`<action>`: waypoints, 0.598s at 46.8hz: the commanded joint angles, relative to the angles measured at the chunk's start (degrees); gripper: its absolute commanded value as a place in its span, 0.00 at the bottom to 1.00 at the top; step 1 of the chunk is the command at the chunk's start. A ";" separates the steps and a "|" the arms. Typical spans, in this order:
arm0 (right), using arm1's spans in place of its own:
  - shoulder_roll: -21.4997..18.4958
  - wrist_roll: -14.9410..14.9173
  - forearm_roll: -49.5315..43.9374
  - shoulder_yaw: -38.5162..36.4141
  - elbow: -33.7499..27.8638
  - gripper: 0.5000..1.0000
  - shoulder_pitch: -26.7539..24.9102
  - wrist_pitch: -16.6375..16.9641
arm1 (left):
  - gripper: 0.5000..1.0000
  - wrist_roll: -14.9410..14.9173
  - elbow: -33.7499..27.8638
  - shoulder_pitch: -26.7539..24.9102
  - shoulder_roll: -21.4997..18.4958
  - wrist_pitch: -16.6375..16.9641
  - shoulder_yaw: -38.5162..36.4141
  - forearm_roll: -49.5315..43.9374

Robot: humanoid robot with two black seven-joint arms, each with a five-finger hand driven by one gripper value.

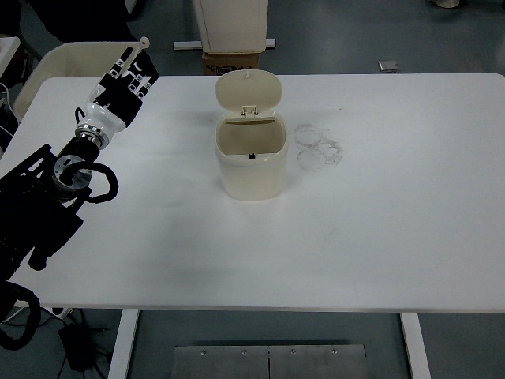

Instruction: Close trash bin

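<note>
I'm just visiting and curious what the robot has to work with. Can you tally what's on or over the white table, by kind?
Trash bins: 1, cream trash bin, its lid standing open
Robot hands: 1, left robot hand, fingers extended, holding nothing, above the table's far left corner
Scribbled ring marks on the table: 1 patch
Total: 3

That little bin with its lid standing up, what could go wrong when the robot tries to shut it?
1. The bin stands free on the table, and looks light, so a sideways push on the lid might slide or tip it.
2. The left hand is well off to the bin's left with fingers spread; reaching across, it could knock the bin's wall before reaching the raised lid.
</note>
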State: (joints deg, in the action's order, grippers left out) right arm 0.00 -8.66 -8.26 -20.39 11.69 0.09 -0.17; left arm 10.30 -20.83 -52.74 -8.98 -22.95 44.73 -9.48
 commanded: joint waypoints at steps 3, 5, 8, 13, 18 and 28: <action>0.00 -0.04 0.00 0.00 0.00 0.99 0.00 0.08 | 1.00 -0.01 -0.26 -0.08 -0.08 -0.16 -0.09 0.08; 0.00 0.05 0.00 0.00 0.00 0.99 0.00 0.00 | 1.00 -0.10 -0.26 -0.08 -0.08 -0.07 0.00 -0.01; 0.00 -0.04 0.00 0.00 0.00 0.99 0.00 0.00 | 1.00 -0.10 -0.26 -0.08 -0.17 -0.16 0.00 -0.01; 0.00 0.05 0.00 0.00 0.00 0.99 0.00 0.00 | 1.00 -0.10 -0.26 -0.08 -0.25 -0.25 0.09 -0.18; 0.00 0.05 0.00 0.00 0.00 0.99 0.00 0.00 | 1.00 -0.10 -0.26 -0.08 -0.34 -0.43 0.09 -0.18; 0.00 0.05 0.00 0.00 0.00 0.99 0.00 0.00 | 1.00 -0.10 -0.26 -0.08 -0.25 -0.07 0.18 -0.45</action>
State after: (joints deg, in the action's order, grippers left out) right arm 0.00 -8.65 -8.26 -20.39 11.69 0.09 -0.17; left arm 10.20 -21.10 -52.82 -9.25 -22.97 44.89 -9.93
